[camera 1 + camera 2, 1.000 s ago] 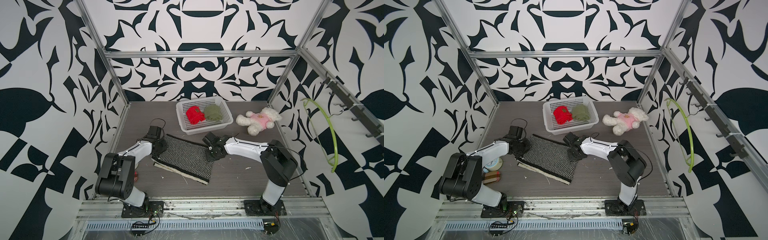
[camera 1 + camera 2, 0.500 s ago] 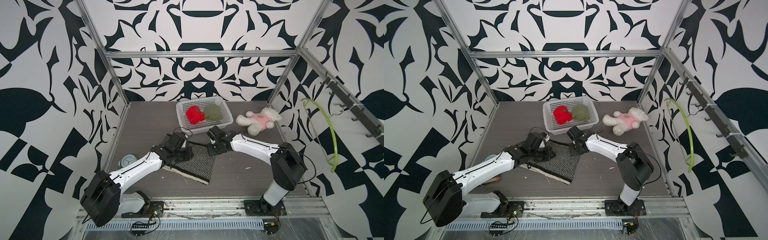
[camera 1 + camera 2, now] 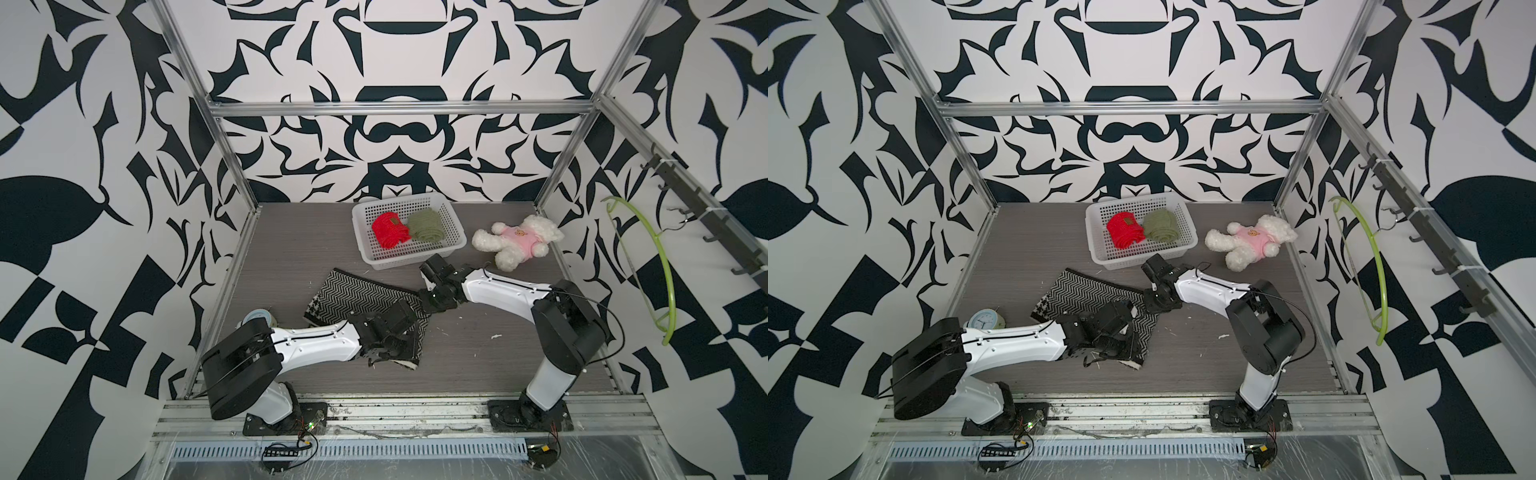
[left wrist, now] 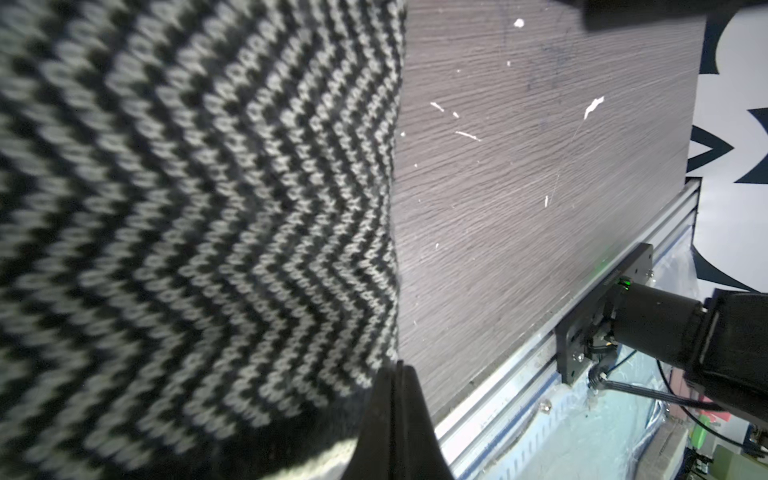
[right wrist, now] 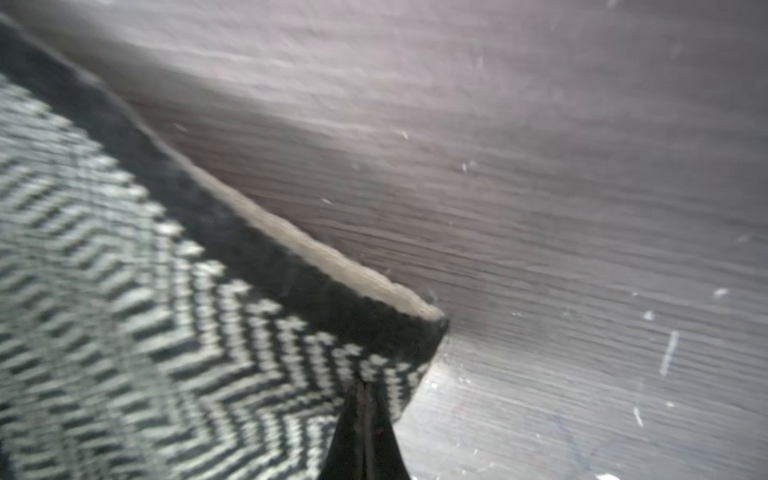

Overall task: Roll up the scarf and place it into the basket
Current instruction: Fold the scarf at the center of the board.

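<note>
The black-and-white herringbone scarf (image 3: pixel 357 291) lies mid-table, and both top views show part of it folded over. My left gripper (image 3: pixel 388 353) is over its front right part and shut on the scarf's edge; in the left wrist view the closed tips (image 4: pixel 399 368) meet the knit (image 4: pixel 187 208). My right gripper (image 3: pixel 427 308) is shut on the scarf's far right corner; the right wrist view shows that corner (image 5: pixel 390 332) pinched at the tips (image 5: pixel 363 386). The white basket (image 3: pixel 415 259) stands behind the scarf and holds a red roll (image 3: pixel 388 230) and a green roll (image 3: pixel 424 224).
A white plush bear in pink (image 3: pixel 519 241) lies right of the basket. A small clock (image 3: pixel 984 320) sits by the left arm's base. A green hanger (image 3: pixel 660 266) hangs on the right wall. The patterned walls and metal frame close in the table.
My left arm swept from the scarf's left edge across to its front right. The right gripper stayed at the far right corner, shifting slightly.
</note>
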{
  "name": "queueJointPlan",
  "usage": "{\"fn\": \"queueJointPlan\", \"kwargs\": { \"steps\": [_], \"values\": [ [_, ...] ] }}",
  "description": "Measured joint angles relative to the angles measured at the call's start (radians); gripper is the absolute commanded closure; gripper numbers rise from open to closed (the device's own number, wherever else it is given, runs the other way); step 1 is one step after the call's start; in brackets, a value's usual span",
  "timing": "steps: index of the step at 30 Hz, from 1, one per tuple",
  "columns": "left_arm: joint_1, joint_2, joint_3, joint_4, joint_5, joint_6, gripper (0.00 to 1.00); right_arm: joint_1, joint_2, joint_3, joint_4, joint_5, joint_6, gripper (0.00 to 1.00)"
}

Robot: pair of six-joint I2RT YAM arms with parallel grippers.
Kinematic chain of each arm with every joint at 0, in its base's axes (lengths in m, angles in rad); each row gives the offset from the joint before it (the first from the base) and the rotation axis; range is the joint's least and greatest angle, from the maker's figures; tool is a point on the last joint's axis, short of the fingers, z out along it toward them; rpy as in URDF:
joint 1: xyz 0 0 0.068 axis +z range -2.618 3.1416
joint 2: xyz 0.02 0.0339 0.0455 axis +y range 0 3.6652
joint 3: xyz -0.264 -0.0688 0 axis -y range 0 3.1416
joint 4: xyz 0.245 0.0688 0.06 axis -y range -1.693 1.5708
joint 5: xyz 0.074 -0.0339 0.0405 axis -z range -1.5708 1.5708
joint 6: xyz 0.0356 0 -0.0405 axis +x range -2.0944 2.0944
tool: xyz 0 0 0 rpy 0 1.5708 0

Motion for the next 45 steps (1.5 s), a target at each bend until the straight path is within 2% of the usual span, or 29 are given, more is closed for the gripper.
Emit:
{"fn": "queueJointPlan", "kwargs": {
  "steps": [7, 13, 19, 26, 34, 35, 37, 38, 40, 41, 42, 45],
  "values": [
    [0.000, 0.106, -0.006, 0.033, -0.008, -0.021, 1.00, -0.017, 0.048, 0.002, 0.045, -0.027, 0.004, 1.00],
    [-0.002, 0.101, -0.066, 0.143, 0.012, -0.055, 1.00, -0.029, 0.066, 0.021, 0.050, -0.028, 0.012, 1.00],
    [-0.029, 0.087, -0.082, 0.160, -0.003, -0.062, 1.00, -0.051, 0.114, 0.092, 0.004, -0.026, 0.004, 1.00],
    [-0.071, 0.060, -0.069, 0.085, -0.042, -0.065, 1.00, -0.051, 0.122, 0.117, -0.047, 0.014, 0.013, 1.00],
    [-0.068, -0.058, 0.043, -0.176, -0.098, 0.023, 0.99, -0.066, 0.034, 0.078, -0.076, 0.079, -0.008, 1.00],
    [-0.058, -0.075, 0.069, -0.200, -0.109, 0.040, 0.95, -0.069, 0.013, 0.075, -0.079, 0.083, -0.013, 1.00],
    [-0.012, -0.119, 0.118, -0.238, -0.129, 0.080, 0.78, -0.074, -0.040, 0.074, -0.086, 0.092, -0.028, 1.00],
    [0.018, -0.140, 0.134, -0.251, -0.137, 0.091, 0.61, -0.075, -0.061, 0.076, -0.089, 0.096, -0.033, 1.00],
    [0.099, -0.197, 0.148, -0.274, -0.159, 0.130, 0.12, -0.076, -0.109, 0.088, -0.103, 0.109, -0.047, 1.00],
    [0.138, -0.228, 0.148, -0.285, -0.171, 0.144, 0.00, -0.076, -0.124, 0.095, -0.111, 0.113, -0.053, 1.00],
    [0.186, -0.267, 0.145, -0.300, -0.180, 0.159, 0.01, -0.076, -0.142, 0.101, -0.118, 0.119, -0.055, 1.00],
    [0.310, -0.360, 0.130, -0.316, -0.194, 0.200, 0.01, -0.076, -0.201, 0.103, -0.143, 0.123, -0.060, 0.64]
  ]
}}
